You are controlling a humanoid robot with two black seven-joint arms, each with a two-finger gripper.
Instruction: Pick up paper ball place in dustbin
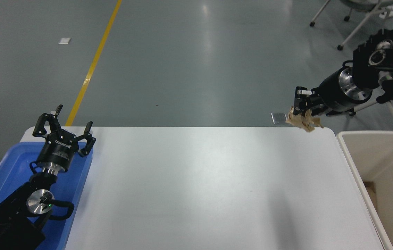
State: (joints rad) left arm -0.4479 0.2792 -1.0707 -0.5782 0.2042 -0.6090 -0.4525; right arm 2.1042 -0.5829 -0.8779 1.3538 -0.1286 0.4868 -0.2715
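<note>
A single head view looks forward and steeply down from high on the robot's own side, so that the white tabletop point(196, 187) fills the lower half of the frame and grey floor with a yellow line point(94, 62) fills the upper half. The left arm enters at the lower left corner over a blue tray point(5, 166) and the right arm enters from the right edge, both pointing away from the lens, while a cream dustbin point(349, 152) is cut off at the lower right. The camera stands at moderate distance, taking in the tabletop's full width; there is no second view to share any part of the scene.
</note>
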